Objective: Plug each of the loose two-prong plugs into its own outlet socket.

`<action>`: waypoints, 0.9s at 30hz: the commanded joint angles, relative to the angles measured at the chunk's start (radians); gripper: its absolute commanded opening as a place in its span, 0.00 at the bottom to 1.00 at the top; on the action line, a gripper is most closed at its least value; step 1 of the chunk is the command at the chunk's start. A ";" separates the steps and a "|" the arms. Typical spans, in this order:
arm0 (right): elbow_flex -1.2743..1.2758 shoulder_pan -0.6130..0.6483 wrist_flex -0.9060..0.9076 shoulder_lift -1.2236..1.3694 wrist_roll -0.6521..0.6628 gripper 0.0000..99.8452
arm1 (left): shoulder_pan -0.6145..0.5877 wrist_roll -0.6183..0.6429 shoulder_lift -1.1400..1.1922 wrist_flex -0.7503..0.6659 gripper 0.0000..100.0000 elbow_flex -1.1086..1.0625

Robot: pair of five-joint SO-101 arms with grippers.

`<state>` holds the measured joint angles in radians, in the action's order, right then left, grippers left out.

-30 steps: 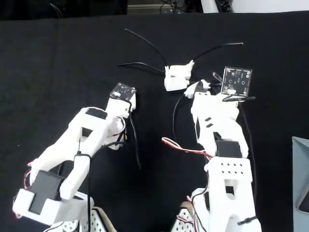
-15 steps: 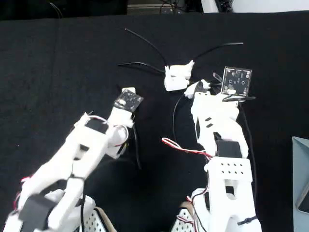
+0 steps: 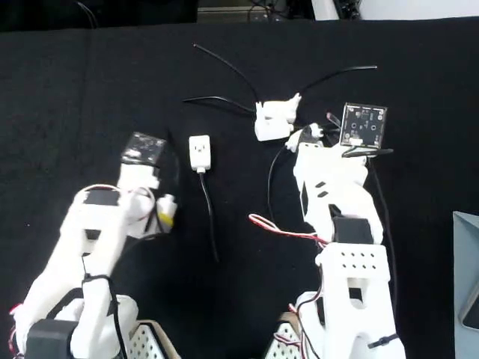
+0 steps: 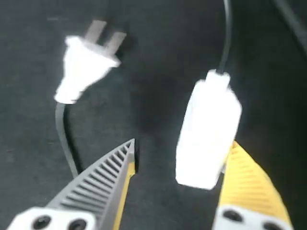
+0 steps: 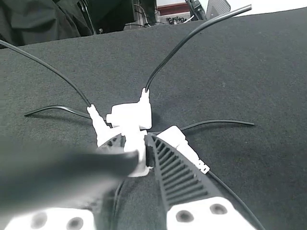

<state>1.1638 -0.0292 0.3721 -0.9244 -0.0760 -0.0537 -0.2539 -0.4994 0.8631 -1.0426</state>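
1. Your left arm has swung back toward the left edge of the counter (image 3: 90,90), uncovering the loose socket (image 3: 199,152). Your right arm has kept its place.
2. That loose socket lies flat near the middle of the counter, with its black lead (image 3: 209,217) trailing toward the near edge. It sits free of both arms, so you have an open approach to it.
3. Your left gripper (image 4: 180,148) has its jaws wide apart and holds nothing. In the left wrist view another white connector body sits just beside the yellow jaw. The two-prong plug (image 4: 84,67) lies apart, beyond the grey jaw, and its prongs are not aimed at the socket. I read the pull-back as a way to get both parts in sight before choosing which to lift. The plug will likely need turning before it can mate.
4. Your right gripper (image 5: 136,143) has its jaws drawn nearly together on a white connector body (image 5: 138,163). This body sits at the near side of the white cluster (image 5: 128,115), which lies by the middle of the far edge. Several leads fan out from the cluster. The grip looks meant to steady it or to press a joint home.
5. You have no brand, label or writing to read. The socket face shows small dark marks in the high view, but they are too small to make out.
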 commanded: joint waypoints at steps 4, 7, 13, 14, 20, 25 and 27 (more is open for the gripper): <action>-0.030 0.015 -0.017 -0.010 -0.005 0.01 | -0.079 -0.012 -0.002 -0.040 0.29 0.030; -0.039 0.015 -0.023 0.025 -0.005 0.01 | -0.088 -0.012 -0.002 -0.037 0.29 0.036; -0.096 0.015 -0.023 0.151 -0.003 0.01 | -0.087 -0.012 -0.002 -0.037 0.29 0.038; -0.104 0.015 -0.023 0.170 -0.003 0.01 | -0.085 -0.012 -0.002 -0.038 0.29 0.038; -0.130 0.012 -0.023 0.220 -0.003 0.01 | -0.007 -0.014 0.008 -0.043 0.24 0.025; -0.128 0.015 -0.023 0.220 -0.003 0.01 | 0.128 -0.015 0.008 -0.043 0.16 0.035; -0.128 0.015 -0.023 0.220 -0.003 0.01 | 0.188 -0.043 0.006 -0.043 0.15 0.036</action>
<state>1.0963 -0.0261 0.3705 -0.7081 -0.0760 0.0491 -0.2616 -0.4918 0.8247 -1.0380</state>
